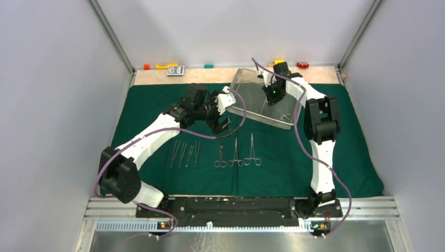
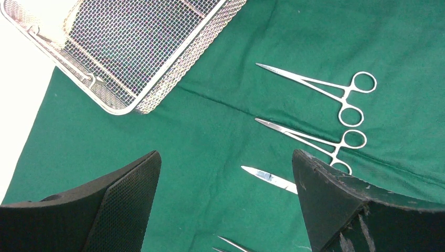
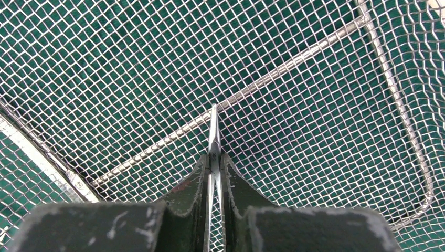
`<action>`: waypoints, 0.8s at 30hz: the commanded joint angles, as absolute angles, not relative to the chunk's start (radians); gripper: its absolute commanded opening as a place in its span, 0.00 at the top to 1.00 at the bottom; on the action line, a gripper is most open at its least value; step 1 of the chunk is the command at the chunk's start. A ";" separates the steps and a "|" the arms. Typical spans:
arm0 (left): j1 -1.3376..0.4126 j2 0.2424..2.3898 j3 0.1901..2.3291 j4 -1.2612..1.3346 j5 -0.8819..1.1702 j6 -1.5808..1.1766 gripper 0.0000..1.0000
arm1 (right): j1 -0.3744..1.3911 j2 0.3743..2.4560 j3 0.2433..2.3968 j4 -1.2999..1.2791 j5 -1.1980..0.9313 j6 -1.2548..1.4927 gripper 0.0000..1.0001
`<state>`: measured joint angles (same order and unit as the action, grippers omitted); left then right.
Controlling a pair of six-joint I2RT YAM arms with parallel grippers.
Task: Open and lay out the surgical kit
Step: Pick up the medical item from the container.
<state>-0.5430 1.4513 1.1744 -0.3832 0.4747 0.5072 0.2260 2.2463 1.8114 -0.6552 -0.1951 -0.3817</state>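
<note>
Dark green cloth (image 1: 294,157) is spread flat, w/ soft creases. Silver rectangular wire-mesh tray (image 1: 251,92) is set askew at the cloth's far edge, right of centre, w/ its far corner past that edge. Near mid-cloth, 7 steel instruments are laid in a row, tips pointing away: 4 tweezers (image 1: 184,154) close together on the left, then a pair of scissors and 2 ring-handled clamps (image 1: 235,153), rings toward the near edge, slightly apart. A further ring-handled piece (image 1: 285,116) is seen inside the tray, by its near-right corner. One slim steel instrument (image 3: 213,131) is pinched between the fingers of the right gripper (image 3: 213,160), tip over the tray's mesh floor; contact w/ mesh can't be told.
</note>
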 commanded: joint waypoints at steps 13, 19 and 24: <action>-0.540 1.469 1.240 -0.361 0.535 0.494 0.01 | 0.176 2.222 1.882 -0.691 -0.194 -0.318 1.00; -0.539 1.509 1.254 -0.309 0.519 0.437 0.01 | 0.158 2.178 1.867 -0.656 -0.220 -0.303 1.00; -0.539 1.594 1.300 -0.239 0.508 0.320 0.01 | 0.153 2.134 1.811 -0.594 -0.238 -0.285 1.00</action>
<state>-0.5430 1.5394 1.2331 -0.3370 0.5076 0.4259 0.1604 2.2398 1.8328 -0.6613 -0.2218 -0.3092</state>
